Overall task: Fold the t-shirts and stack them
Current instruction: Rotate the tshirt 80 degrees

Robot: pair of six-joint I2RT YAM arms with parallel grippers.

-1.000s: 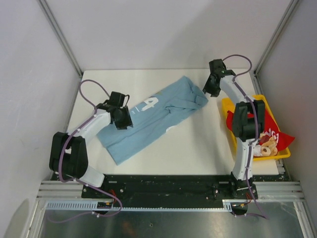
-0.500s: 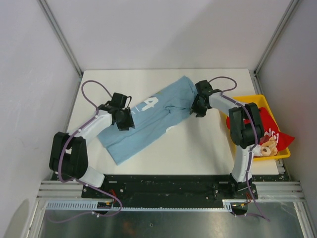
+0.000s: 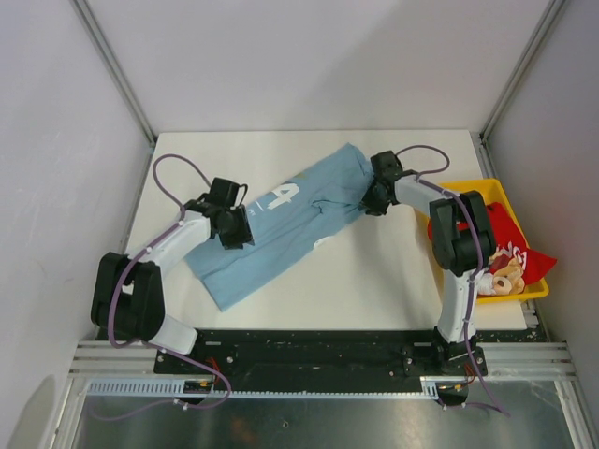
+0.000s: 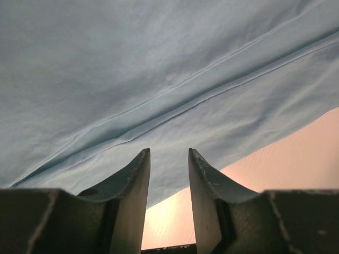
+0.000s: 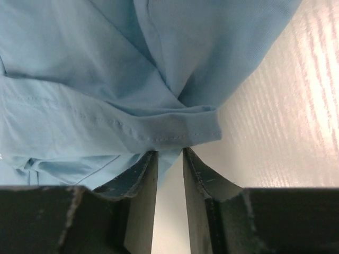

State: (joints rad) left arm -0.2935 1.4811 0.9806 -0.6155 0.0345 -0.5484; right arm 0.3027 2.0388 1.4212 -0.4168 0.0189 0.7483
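The left tool (image 4: pixel 168 152) stood part-open over the left edge of the light blue t-shirt (image 3: pixel 281 245), gripping nothing, with the cloth (image 3: pixel 384 271) showing between its tips. The t-shirt lay slantwise across the middle of the worktop, lettering up. At its far right end the right tool (image 5: pixel 169 152) stood narrowly open, a hem dipping into the gap.

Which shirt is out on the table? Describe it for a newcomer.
On the white table, one cloth lies spread diagonally across the middle. It is the light blue t-shirt with white lettering, whereas the red shirt is bunched in the yellow bin at the right.
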